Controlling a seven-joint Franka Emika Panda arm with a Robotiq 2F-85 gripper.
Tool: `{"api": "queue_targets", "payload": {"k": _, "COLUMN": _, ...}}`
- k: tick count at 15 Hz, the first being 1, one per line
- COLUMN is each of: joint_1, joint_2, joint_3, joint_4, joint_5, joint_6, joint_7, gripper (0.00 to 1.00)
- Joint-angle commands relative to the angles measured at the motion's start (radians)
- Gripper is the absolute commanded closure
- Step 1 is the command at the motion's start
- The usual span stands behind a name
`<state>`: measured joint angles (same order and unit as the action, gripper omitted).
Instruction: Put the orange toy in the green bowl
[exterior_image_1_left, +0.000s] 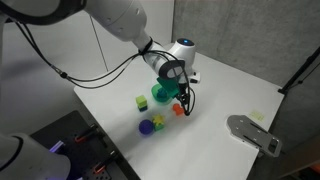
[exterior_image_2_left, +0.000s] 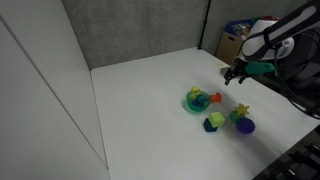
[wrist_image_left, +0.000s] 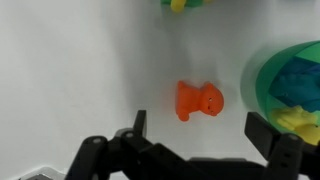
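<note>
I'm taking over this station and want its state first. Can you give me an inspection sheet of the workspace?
Surface: white table, no spills seen.
Job's things: orange toy lies on the table beside the green bowl, not in it; the bowl holds blue and yellow pieces.
Clutter: purple ball, yellow-green toy, light-green cube, grey plate.
Gripper: gripper open, over the orange toy, holding nothing.
Cables: black cables run along the arm.
Surroundings: grey wall panels.

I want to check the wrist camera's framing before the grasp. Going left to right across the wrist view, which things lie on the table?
orange toy → green bowl
</note>
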<state>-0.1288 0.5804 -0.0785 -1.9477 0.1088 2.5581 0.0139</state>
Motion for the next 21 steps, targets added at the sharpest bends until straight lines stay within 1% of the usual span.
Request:
{"api": "queue_targets", "payload": {"k": 1, "joint_1": -0.026, "joint_2": 0.139, "joint_3": 0.017, "joint_4": 0.134, "joint_5": 0.02, "joint_6": 0.04, "joint_7": 0.003, "gripper": 0.0}}
{"api": "queue_targets", "payload": {"k": 5, "joint_1": -0.03, "joint_2": 0.26, "joint_3": 0.017, "joint_4": 0.23, "joint_5": 0.025, "joint_6": 0.07, "joint_7": 0.027, "gripper": 0.0}}
{"api": "queue_targets", "payload": {"k": 10, "joint_1": -0.025, "joint_2": 0.363, "joint_3": 0.014, "joint_4": 0.316, "joint_5": 0.022, "joint_6": 0.08, "joint_7": 0.052, "gripper": 0.0}}
{"api": "queue_targets", "payload": {"k": 11, "joint_1": -0.024, "joint_2": 0.376, "joint_3": 0.013, "joint_4": 0.327, "joint_5": 0.021, "joint_6": 0.078, "joint_7": 0.056, "gripper": 0.07}}
{"api": "queue_targets", "payload": {"k": 12, "joint_1": -0.022, "joint_2": 0.387, "joint_3": 0.011, "joint_4": 0.339, "joint_5": 0.019, "joint_6": 0.075, "joint_7": 0.059, "gripper": 0.27}}
{"api": "queue_targets", "payload": {"k": 13, "joint_1": -0.023, "joint_2": 0.395, "joint_3": 0.012, "joint_4": 0.345, "joint_5": 0.019, "joint_6": 0.074, "joint_7": 0.06, "gripper": 0.31}}
{"api": "queue_targets", "payload": {"k": 14, "joint_1": -0.023, "joint_2": 0.404, "joint_3": 0.013, "joint_4": 0.351, "joint_5": 0.019, "joint_6": 0.074, "joint_7": 0.059, "gripper": 0.32}}
{"api": "queue_targets", "payload": {"k": 17, "joint_1": -0.023, "joint_2": 0.415, "joint_3": 0.017, "joint_4": 0.357, "joint_5": 0.02, "joint_6": 0.071, "joint_7": 0.058, "gripper": 0.57}}
{"api": "queue_targets", "payload": {"k": 19, "joint_1": -0.02, "joint_2": 0.406, "joint_3": 0.02, "joint_4": 0.354, "joint_5": 0.02, "joint_6": 0.066, "joint_7": 0.063, "gripper": 0.72}}
{"api": "queue_targets", "payload": {"k": 21, "joint_1": -0.02, "joint_2": 0.389, "joint_3": 0.025, "joint_4": 0.346, "joint_5": 0.023, "joint_6": 0.063, "joint_7": 0.066, "gripper": 0.89}}
